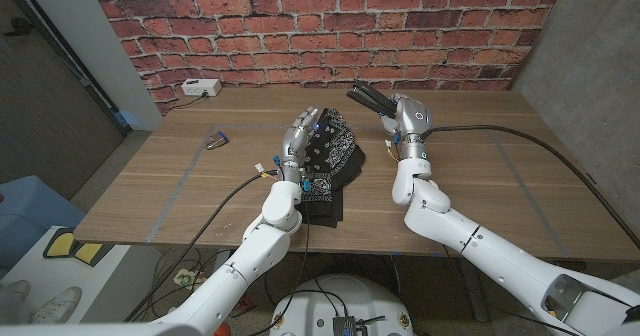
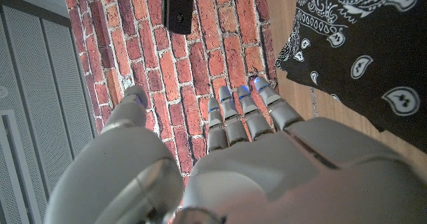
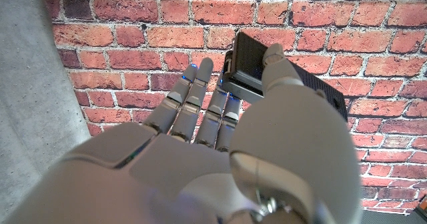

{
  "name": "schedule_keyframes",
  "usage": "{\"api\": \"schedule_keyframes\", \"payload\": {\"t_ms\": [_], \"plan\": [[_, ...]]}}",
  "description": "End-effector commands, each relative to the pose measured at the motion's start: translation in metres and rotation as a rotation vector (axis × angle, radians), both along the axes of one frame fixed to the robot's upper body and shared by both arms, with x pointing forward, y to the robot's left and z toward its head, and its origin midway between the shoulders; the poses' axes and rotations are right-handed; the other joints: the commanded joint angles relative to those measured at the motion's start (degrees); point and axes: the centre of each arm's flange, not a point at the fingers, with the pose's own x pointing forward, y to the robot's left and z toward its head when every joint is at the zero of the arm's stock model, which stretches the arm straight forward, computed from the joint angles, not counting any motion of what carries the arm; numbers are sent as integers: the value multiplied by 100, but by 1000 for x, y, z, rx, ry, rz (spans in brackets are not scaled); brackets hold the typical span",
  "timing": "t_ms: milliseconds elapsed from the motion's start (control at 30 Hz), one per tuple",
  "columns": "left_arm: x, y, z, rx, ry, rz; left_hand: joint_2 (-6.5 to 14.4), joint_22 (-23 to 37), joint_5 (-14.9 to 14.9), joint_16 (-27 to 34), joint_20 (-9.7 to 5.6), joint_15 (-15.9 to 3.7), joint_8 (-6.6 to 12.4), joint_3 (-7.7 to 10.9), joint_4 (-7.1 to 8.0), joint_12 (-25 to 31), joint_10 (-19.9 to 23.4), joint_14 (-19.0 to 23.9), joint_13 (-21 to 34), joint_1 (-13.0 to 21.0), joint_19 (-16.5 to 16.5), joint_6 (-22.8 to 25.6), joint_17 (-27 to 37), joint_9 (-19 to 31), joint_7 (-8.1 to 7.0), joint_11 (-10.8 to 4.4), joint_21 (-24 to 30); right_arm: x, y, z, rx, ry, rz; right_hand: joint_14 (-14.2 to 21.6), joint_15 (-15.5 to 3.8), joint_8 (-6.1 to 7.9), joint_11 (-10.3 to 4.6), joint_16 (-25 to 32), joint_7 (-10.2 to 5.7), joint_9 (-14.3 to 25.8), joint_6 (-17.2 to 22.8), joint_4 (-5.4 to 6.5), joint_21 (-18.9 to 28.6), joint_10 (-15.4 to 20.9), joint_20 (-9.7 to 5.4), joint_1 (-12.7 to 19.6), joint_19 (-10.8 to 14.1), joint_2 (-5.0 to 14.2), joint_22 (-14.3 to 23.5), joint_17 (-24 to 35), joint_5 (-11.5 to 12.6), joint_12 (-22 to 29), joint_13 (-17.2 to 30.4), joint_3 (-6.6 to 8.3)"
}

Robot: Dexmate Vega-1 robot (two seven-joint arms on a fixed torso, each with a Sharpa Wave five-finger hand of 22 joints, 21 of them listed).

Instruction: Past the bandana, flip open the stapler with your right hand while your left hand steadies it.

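Left robot hand (image 1: 293, 141): fingers apart, empty, over the bandana (image 1: 335, 156) mid-table (image 1: 480, 196). Right robot hand (image 1: 398, 116): grasps the black stapler (image 1: 366, 99), lifted just right of the middle; right wrist view shows its ribbed end (image 3: 248, 59).

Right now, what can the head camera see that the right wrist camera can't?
The head view alone has the wooden table, the black patterned bandana, the left robot hand over it, and a white box by the wall. The right wrist view alone gives a close look at the thumb pressing on the stapler. Both have the right robot hand holding the stapler and the brick wall.
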Motion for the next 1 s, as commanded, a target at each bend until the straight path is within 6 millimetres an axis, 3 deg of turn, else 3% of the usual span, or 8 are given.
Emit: {"api": "schedule_keyframes", "payload": {"t_ms": [33,233,500,733,1000], "plan": [[-1,-9,2,-56,-28,45,340,33,19,68,62,-353,69,106,5,84,209,182,65,523,129,179,57,33,2,12,59,-2,4,-5,-22,-71,5,52,-1042,121,-461,-37,-649,143,669,330,39,524,-63,180,57,269,8,39,26,52,-1,390],[1,-15,3,-68,-19,34,352,36,-44,99,54,-385,94,66,12,102,268,281,82,614,178,268,62,39,10,-20,79,-2,5,-6,-30,-101,17,66,-1042,118,-468,-41,-651,137,678,320,48,532,-65,190,58,265,8,58,24,50,-9,392],[4,-19,5,-47,-8,17,12,36,-46,101,24,-424,85,-231,90,124,345,346,111,389,232,330,66,39,-2,-47,93,-1,6,-6,-47,-115,23,93,-1040,118,-457,-69,-647,122,723,309,78,572,-46,192,77,251,6,92,20,58,-21,392],[3,-22,5,-71,-2,-4,-137,37,10,153,1,-484,154,-421,126,204,592,574,131,299,346,589,56,39,66,0,129,0,6,-12,-49,-141,43,109,-1037,114,-461,-93,-648,113,736,308,90,588,-51,190,78,251,4,104,20,49,-44,396],[1,-22,10,-45,-16,-12,58,43,71,228,-26,-532,209,-416,110,279,855,867,146,525,496,840,48,38,116,-70,180,-1,5,-10,-53,-149,51,144,-1038,108,-468,-119,-641,98,753,299,104,592,-60,193,67,246,1,130,19,46,-48,398]]}}
